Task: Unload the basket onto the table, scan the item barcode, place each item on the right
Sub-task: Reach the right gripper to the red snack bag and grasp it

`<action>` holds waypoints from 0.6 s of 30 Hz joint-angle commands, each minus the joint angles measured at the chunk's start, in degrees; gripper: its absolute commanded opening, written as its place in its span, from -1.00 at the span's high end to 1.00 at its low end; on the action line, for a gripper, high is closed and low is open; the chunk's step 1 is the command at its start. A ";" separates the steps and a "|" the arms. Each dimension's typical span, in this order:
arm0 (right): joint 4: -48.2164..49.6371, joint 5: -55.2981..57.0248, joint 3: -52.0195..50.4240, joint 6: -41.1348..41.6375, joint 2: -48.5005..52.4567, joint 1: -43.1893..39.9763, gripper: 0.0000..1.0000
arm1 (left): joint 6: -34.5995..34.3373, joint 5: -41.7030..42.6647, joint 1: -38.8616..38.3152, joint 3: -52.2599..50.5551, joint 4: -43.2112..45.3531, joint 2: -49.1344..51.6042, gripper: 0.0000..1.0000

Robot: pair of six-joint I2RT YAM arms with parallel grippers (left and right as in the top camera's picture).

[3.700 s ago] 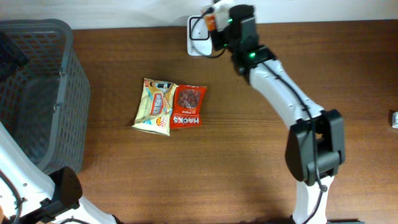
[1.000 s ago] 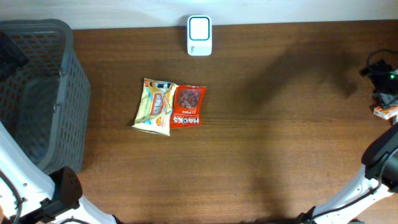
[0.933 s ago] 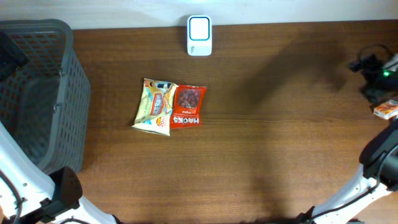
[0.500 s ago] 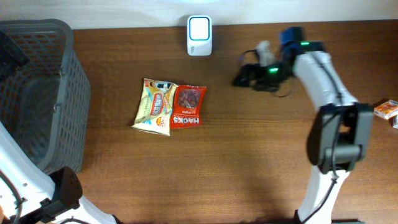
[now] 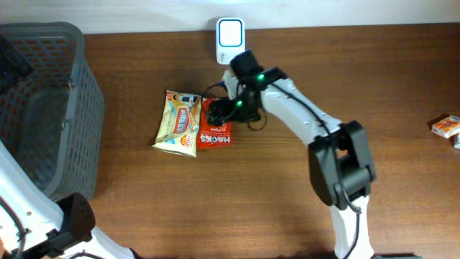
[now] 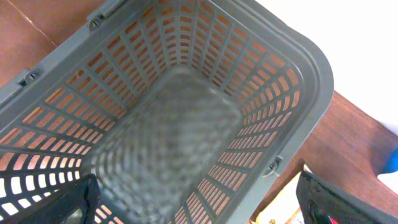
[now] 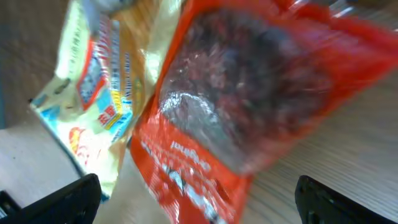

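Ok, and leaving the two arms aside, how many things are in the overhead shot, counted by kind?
Snack packets: 2 (yellow-and-cream foil packet, red foil packet)
Baskets: 1 (grey slotted plastic basket)
Scanners: 1 (white rounded scanner)
Small boxes: 1 (orange-and-white small box, at the right edge)
Other items: 1 (white item, partly in view at the right edge)
Total: 6

Overhead straight down; left wrist above basket (image 6: 205, 37); right wrist close on red pack (image 7: 249, 99).

Grey slotted plastic basket (image 5: 77, 97), set upright at the left end of the brown wooden table (image 5: 287, 201). Small orange-and-white box (image 5: 445, 126), placed at the table's far right edge, well apart from the basket.
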 commanded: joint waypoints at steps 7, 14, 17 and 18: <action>1.81 0.83 -0.59 5.75 7.50 0.68 0.66 | -0.13 -0.15 0.04 0.61 -0.02 -0.81 -0.98; -4.96 7.58 3.30 5.73 3.17 -2.12 0.92 | -0.13 -0.13 0.04 0.61 -0.02 -0.81 -0.98; -17.18 29.18 10.69 5.75 -0.90 -3.15 0.92 | -0.13 -0.13 0.04 0.61 -0.02 -0.81 -0.98; -20.20 35.89 12.57 5.75 -1.75 -3.10 0.92 | -0.13 -0.13 0.04 0.61 -0.02 -0.81 -0.98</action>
